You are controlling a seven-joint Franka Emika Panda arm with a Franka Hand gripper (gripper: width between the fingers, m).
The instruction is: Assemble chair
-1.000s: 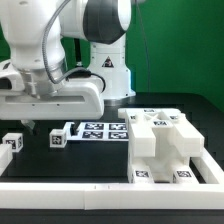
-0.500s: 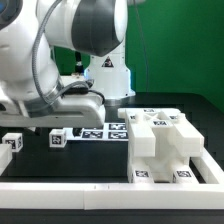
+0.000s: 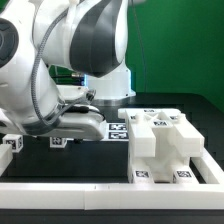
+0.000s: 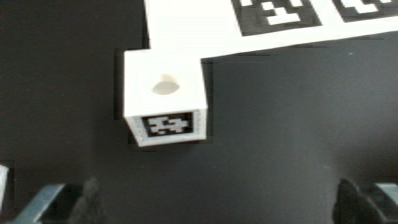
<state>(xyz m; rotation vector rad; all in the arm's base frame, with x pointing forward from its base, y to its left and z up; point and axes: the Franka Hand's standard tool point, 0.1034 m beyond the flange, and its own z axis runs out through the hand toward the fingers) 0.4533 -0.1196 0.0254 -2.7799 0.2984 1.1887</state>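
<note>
Released and jaws spread, the end effector [image 4: 210, 205] hovers over the small white blocky plastic chair leg [image 4: 166, 100] on the black desk [image 4: 302, 130], apparently at the exterior view's lower left. Pickup step: next, descend and straddle it squarely.

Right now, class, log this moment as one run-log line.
gripper: open, empty | nearest: small chair piece, at marker board edge | chair body: partly built, exterior view's right

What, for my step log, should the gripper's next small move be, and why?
Probably shift the open gripper until the small tagged block sits between its fingers: the block lies untouched on the table, outside the jaws' gap and off their centre line.
</note>
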